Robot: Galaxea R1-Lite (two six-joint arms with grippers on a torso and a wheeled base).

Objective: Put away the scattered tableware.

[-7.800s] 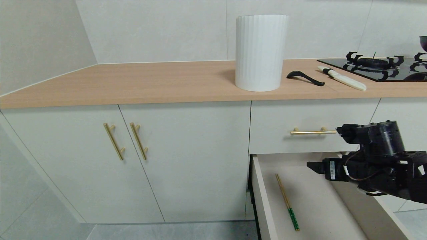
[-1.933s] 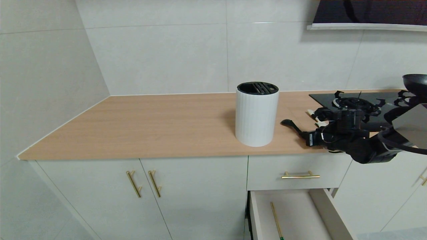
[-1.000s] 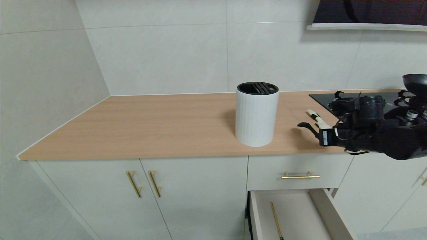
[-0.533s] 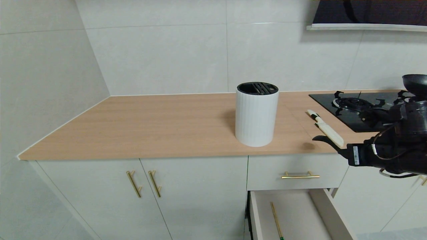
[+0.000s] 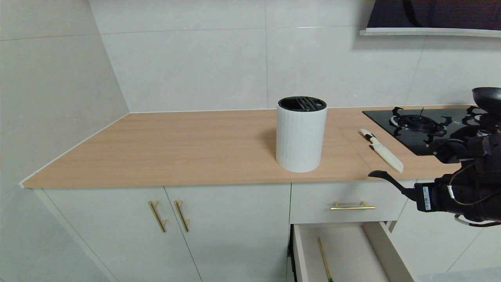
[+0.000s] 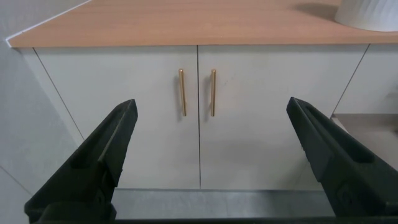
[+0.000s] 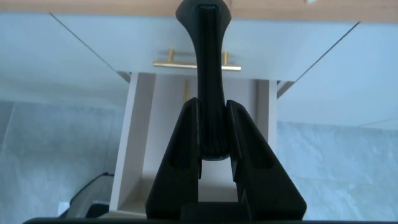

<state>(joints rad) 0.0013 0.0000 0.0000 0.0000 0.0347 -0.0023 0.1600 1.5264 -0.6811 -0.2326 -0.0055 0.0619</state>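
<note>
My right gripper is shut on the handle of a black utensil with a curved end. It holds it in the air in front of the counter edge, above the open drawer. In the right wrist view the black utensil sticks out from the shut fingers over the open drawer. A pair of chopsticks lies in the drawer. A white knife lies on the countertop to the right of a white ribbed holder. My left gripper is open and faces the cabinet doors.
A gas hob with a dark pan is at the counter's right end. The closed upper drawer has a gold handle. Two cabinet doors with gold handles are below the counter's left part.
My right gripper has carried the black utensil off the countertop to in front of the counter edge above the open drawer. The knife is uncovered again.
</note>
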